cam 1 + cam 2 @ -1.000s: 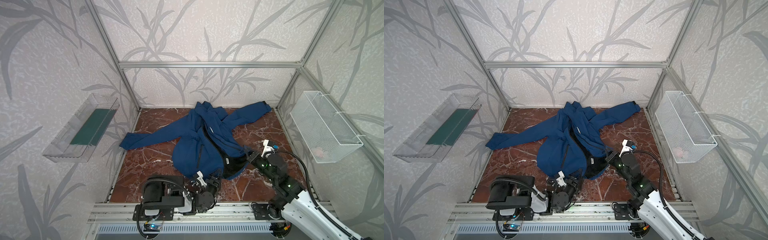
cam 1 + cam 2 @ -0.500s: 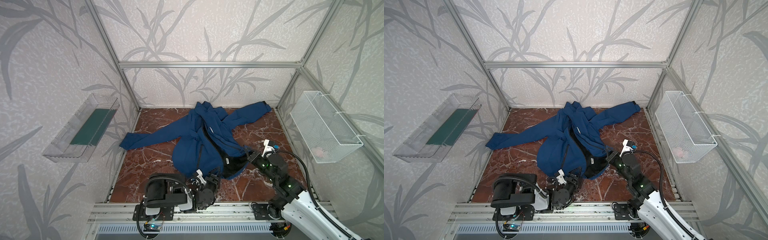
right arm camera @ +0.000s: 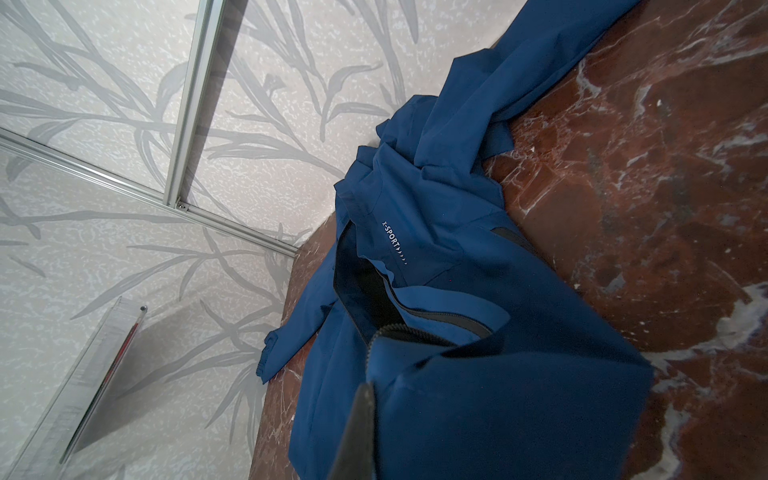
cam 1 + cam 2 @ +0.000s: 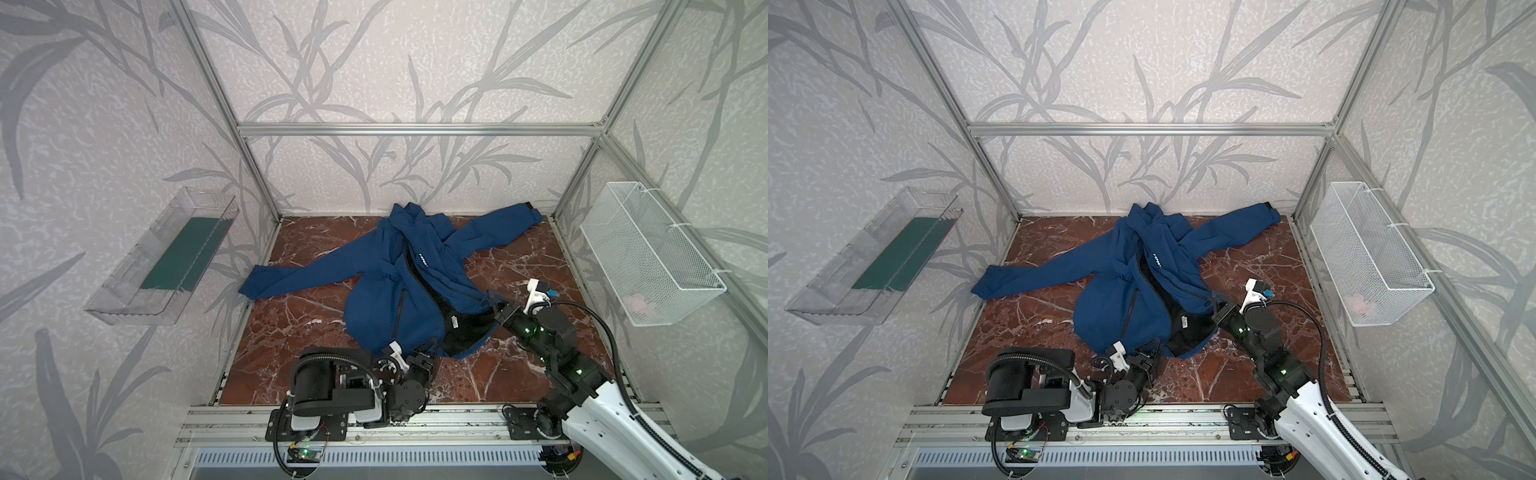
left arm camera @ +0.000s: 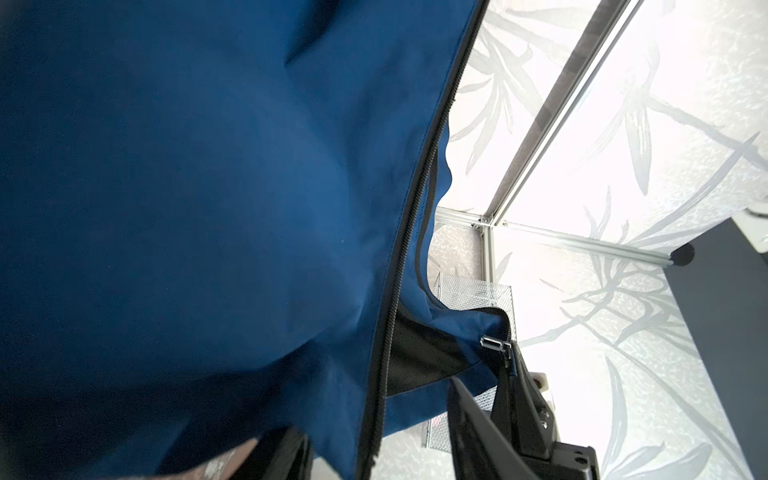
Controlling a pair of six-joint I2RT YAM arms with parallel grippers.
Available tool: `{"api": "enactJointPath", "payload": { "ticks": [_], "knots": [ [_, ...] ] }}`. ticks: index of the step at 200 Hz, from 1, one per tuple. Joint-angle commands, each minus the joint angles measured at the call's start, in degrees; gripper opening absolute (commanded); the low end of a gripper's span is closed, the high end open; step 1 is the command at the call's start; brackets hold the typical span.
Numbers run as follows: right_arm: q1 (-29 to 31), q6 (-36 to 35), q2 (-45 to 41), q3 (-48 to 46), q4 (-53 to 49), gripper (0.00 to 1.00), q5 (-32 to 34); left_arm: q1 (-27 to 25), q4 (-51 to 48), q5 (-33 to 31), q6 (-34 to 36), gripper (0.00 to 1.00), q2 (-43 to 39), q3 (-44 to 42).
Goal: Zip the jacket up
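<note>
The navy-blue jacket (image 4: 395,291) lies spread on the brown marble table (image 4: 299,316), its lower front parted over black lining. My left gripper (image 4: 428,351) sits at the near hem. In the left wrist view it is open (image 5: 374,411), with the left panel's zipper edge (image 5: 399,291) hanging loose between its fingers (image 5: 473,424). My right gripper (image 4: 496,307) is shut on the right panel's lower corner, beside the silver zipper slider (image 5: 492,343). In the right wrist view one finger (image 3: 357,436) shows and jacket cloth (image 3: 498,415) covers the other.
A clear plastic bin (image 4: 166,257) with a green floor hangs on the left wall. A white wire basket (image 4: 648,257) hangs on the right wall. Aluminium frame posts stand at the back corners, and a metal rail (image 4: 415,419) runs along the front edge.
My left gripper is still at the jacket's near hem. The right arm and the jacket's spread look unchanged.
</note>
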Motion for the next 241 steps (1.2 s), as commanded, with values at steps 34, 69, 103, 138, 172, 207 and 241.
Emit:
{"api": "enactJointPath", "payload": {
  "ticks": [34,69,103,138,172,207,241],
  "knots": [
    [-0.82,-0.88,0.32,3.03,2.36,0.0,-0.76,-1.4,0.54,-0.35,-2.35,0.84,1.92,0.55],
    [-1.06,-1.62,0.25,3.78,1.65,0.0,-0.85,-3.8,0.59,-3.96,-2.87,0.84,0.24,-2.08],
    [-1.12,-1.11,0.24,3.25,1.95,0.0,-1.13,-3.83,0.54,-3.98,-5.25,0.85,1.53,-2.55],
    [-1.24,-1.3,-0.5,3.25,1.1,0.0,-0.87,-3.12,0.53,-4.79,-4.44,0.85,0.77,-3.15],
    [-1.24,-0.51,-0.07,2.4,2.16,0.0,-1.42,-2.66,0.61,-3.33,-3.02,0.69,0.62,-1.92],
    [-1.24,-0.49,-0.54,2.37,1.78,0.0,-1.31,-1.8,0.61,-2.3,-0.62,0.18,-0.97,-2.56],
    [-1.27,-0.33,-0.48,2.46,2.03,0.0,-1.5,-1.14,0.53,-1.0,-2.27,0.0,0.62,-1.5]
  ]
}}
